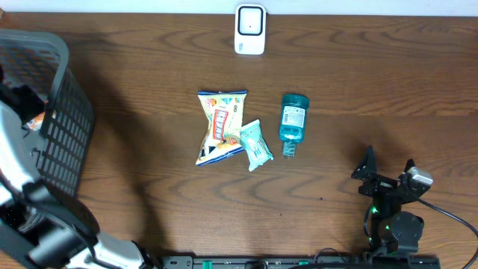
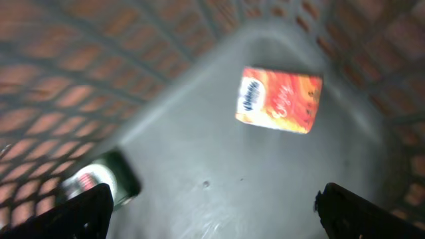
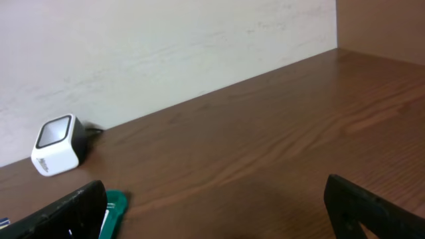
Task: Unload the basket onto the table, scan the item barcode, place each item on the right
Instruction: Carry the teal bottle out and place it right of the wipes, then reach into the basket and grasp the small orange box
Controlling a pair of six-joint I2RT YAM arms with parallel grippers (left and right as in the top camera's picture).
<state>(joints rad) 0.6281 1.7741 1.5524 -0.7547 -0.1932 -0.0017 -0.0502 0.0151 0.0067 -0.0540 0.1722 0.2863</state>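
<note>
Three items lie in the middle of the wooden table (image 1: 134, 67), seen from overhead: a snack bag (image 1: 220, 127), a small teal packet (image 1: 255, 146) touching the bag's lower right corner, and a blue bottle (image 1: 293, 123) on its side just to the right, cap toward the bottom of the frame. None of them is held by either arm. A white scanner (image 1: 249, 30) stands at the top centre, well apart from all three.

At the lower right, the right gripper (image 1: 388, 161) hovers over bare wood with its jaws spread wide and nothing between them. Its own camera shows the two dark fingers (image 3: 66, 212) at the bottom corners, the scanner (image 3: 58, 146) against the pale wall (image 3: 166, 46) at left, and a sliver of teal plastic beside the left finger.

At the left edge, the left arm (image 1: 19, 172) reaches into a dark mesh basket (image 1: 67, 112). The wrist view looks down onto the basket's grey floor (image 2: 199, 133), where the left gripper (image 2: 212, 199) hangs released, jaws wide, grasping nothing. An orange box (image 2: 279, 99) lies flat in the upper right of that blurred frame, clear of both fingers (image 2: 73, 216). A dark can (image 2: 99, 182) with a red-and-white label lies at the lower left, just beside the left finger; the blur hides whether they touch.
</note>
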